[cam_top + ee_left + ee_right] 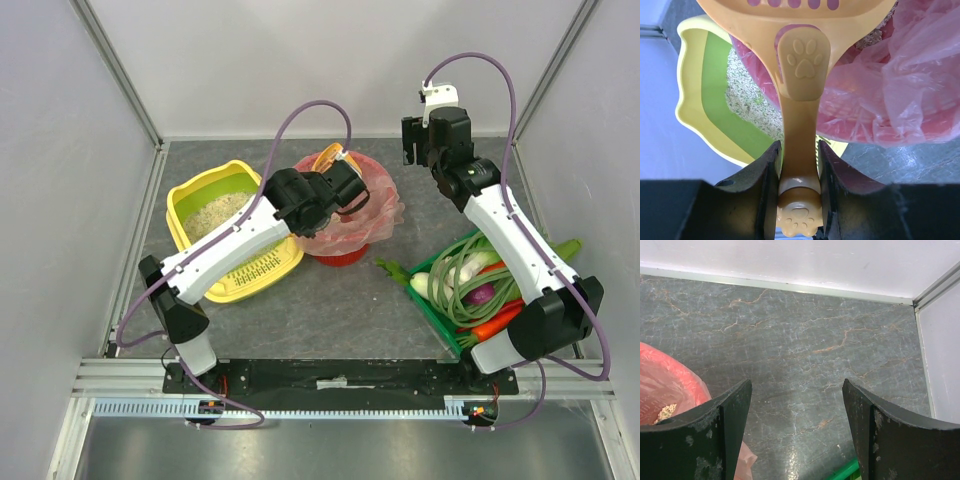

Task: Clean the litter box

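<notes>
Litter box (225, 225): yellow rounded-rectangular tray, green inner walls, bed of pale beige grainy litter. Slotted yellow rim on its near side. Sits left-rear on the worktop (330, 300), angled, its far-left corner near the left wall. The left arm crosses above its middle.

Left tool (799, 147): closed tight on the handle of an orange litter scoop (802, 60) with paw-print embossing. The scoop head is held over the round red bin (350, 215), which has a pink bag. Some pale grains lie inside the bag.

Edges: the bin stands just beside the box's right side; cannot tell whether they touch. A green tray of vegetables (432, 312) sits near right, well apart from the box.

Right tool (797, 390): fingers spread wide, holding nothing, raised above the far right corner. Bare grey worktop lies under it, with open worktop also along the near middle between bin and arm bases.
</notes>
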You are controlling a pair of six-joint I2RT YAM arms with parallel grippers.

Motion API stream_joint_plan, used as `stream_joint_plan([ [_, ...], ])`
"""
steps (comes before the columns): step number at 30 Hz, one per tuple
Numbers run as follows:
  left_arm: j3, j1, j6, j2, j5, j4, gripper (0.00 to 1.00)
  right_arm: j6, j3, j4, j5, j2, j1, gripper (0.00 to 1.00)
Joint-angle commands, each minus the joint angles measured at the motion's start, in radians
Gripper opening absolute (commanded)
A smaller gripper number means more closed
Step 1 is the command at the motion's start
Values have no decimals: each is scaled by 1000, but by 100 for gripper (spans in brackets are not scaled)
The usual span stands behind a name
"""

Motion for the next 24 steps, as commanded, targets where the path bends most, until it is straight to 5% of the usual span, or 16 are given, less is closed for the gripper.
stream_joint_plan([
  [1,-1,-20,17,17,-90,-62,2,-12,-3,41,17,-31,1,82],
  [24,-24,-76,-86,75,-159,-180,2,-3,-19,48,14,-60,1,81],
])
